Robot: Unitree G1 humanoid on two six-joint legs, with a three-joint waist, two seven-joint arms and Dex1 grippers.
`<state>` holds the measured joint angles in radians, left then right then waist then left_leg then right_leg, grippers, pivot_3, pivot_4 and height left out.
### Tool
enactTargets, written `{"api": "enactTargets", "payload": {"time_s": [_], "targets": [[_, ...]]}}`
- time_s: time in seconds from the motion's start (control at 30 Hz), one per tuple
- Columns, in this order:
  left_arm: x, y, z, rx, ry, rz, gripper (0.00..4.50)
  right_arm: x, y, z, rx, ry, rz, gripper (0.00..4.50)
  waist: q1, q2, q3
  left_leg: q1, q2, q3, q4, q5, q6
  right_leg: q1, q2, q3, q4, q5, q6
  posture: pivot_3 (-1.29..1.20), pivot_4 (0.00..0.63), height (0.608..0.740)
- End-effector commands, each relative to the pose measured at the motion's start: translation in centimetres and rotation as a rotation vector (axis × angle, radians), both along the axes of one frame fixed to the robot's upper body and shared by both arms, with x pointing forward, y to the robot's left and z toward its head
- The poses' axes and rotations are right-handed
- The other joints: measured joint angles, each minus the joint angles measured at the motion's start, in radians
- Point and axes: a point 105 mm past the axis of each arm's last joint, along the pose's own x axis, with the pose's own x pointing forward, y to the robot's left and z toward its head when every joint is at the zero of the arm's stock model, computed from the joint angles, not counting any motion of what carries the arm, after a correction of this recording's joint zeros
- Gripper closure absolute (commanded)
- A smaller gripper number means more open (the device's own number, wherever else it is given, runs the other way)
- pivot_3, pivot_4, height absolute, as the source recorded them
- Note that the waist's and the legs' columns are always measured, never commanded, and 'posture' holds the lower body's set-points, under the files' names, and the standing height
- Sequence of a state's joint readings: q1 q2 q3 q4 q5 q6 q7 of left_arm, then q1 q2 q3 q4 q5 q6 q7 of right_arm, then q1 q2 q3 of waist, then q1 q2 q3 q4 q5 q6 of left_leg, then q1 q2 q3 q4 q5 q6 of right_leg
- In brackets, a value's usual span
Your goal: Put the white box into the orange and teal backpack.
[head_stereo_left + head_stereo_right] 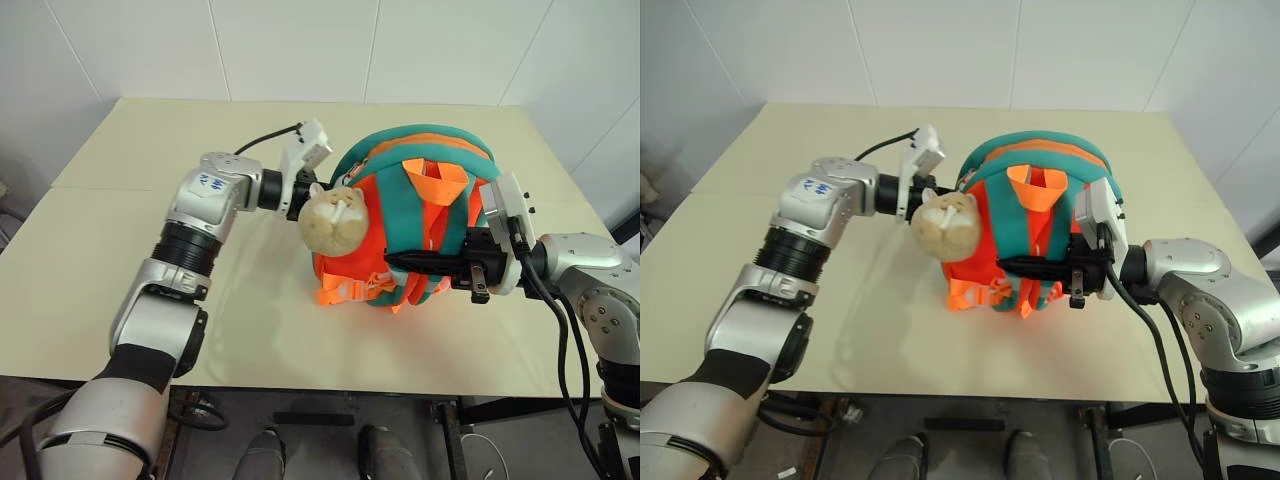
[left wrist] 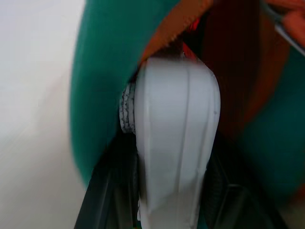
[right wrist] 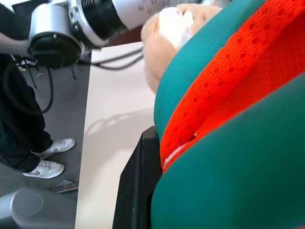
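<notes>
The orange and teal backpack (image 1: 420,215) stands upright at the middle of the table, a beige plush animal (image 1: 333,222) hanging at its left side. My right gripper (image 1: 402,260) reaches in from the right and is shut on a teal strap (image 3: 224,181) low on the front. My left gripper (image 1: 297,203) comes from the left, behind the plush, at the bag's side. In the left wrist view it is shut on the white box (image 2: 176,143), whose far end sits at the dark orange opening (image 2: 233,71) between teal edges.
The cream table (image 1: 120,250) has bare room to the left and behind the backpack, with a white wall beyond. Its front edge runs just below the bag. A person's white shoes (image 3: 47,157) stand on the floor beside the table.
</notes>
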<state>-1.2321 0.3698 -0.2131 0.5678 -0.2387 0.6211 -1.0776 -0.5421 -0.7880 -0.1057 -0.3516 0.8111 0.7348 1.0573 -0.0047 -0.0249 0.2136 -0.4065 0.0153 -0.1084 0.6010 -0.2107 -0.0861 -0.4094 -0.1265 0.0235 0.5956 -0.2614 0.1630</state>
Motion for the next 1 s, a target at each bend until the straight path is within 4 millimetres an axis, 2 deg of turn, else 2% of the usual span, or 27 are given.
{"api": "enactTargets", "payload": {"time_s": [0.03, 0.2, 0.43, 0.6, 0.8, 0.9, 1.0], "targets": [[0.8, -0.5, -0.7, 0.018, -0.015, 0.04, 3.26, -0.6, 0.4, 1.0, 0.011, -0.06, 0.028, 4.5, 0.002, 0.0, 0.0, 0.0, 0.0, 0.0, 0.0, 0.0, 0.0, 0.0, 0.0, 0.0, 0.0, 0.0, 0.0, 0.0, 0.15, 0.74], [0.9, -1.9, -0.7, -0.002, -0.02, 0.013, 3.26, -0.6, 0.6, 1.0, 0.018, -0.058, 0.032, 4.5, 0.011, 0.0, 0.0, 0.0, -0.001, 0.0, 0.003, 0.0, 0.0, 0.003, 0.0, 0.0, -0.002, 0.001, 0.001, 0.0, 0.15, 0.74], [1.5, -2.2, -1.7, 0.032, -0.026, 0.007, 3.26, -0.7, 0.7, 1.0, 0.026, -0.056, 0.034, 4.5, 0.022, 0.0, 0.0, 0.0, -0.001, 0.0, 0.006, -0.001, 0.001, 0.006, 0.0, 0.0, -0.007, 0.004, 0.002, 0.0, 0.15, 0.74], [0.7, -1.6, -0.8, 0.013, 0.006, -0.04, 1.61, -0.7, 0.6, 0.9, 0.028, -0.056, 0.027, 4.5, 0.017, 0.0, 0.0, -0.001, -0.001, 0.001, 0.007, -0.001, 0.002, 0.007, 0.0, 0.0, -0.01, 0.006, 0.0, 0.0, 0.15, 0.74], [0.5, 0.8, 1.3, 0.006, -0.05, -0.028, 0.02, -0.6, 0.7, 0.9, 0.031, -0.055, 0.026, 4.5, -0.001, 0.0, 0.0, -0.001, 0.0, 0.001, 0.004, -0.002, 0.003, 0.005, 0.0, 0.0, -0.01, 0.006, 0.002, 0.0, 0.15, 0.74], [-0.3, 2.2, 2.2, 0.014, -0.065, -0.049, 0.02, -0.6, 0.8, 0.9, 0.032, -0.056, 0.027, 4.5, -0.007, 0.001, 0.0, -0.002, 0.0, 0.002, 0.002, -0.002, 0.003, 0.0, 0.0, 0.001, -0.006, 0.006, 0.002, 0.0, 0.15, 0.74], [-1.5, 5.1, 3.0, 0.022, -0.054, -0.06, 0.02, -0.6, 0.8, 0.9, 0.033, -0.053, 0.029, 4.5, -0.016, 0.001, 0.0, -0.002, 0.0, 0.003, -0.002, -0.002, 0.003, -0.002, 0.0, 0.003, -0.005, 0.006, 0.001, 0.0, 0.15, 0.74]]}}
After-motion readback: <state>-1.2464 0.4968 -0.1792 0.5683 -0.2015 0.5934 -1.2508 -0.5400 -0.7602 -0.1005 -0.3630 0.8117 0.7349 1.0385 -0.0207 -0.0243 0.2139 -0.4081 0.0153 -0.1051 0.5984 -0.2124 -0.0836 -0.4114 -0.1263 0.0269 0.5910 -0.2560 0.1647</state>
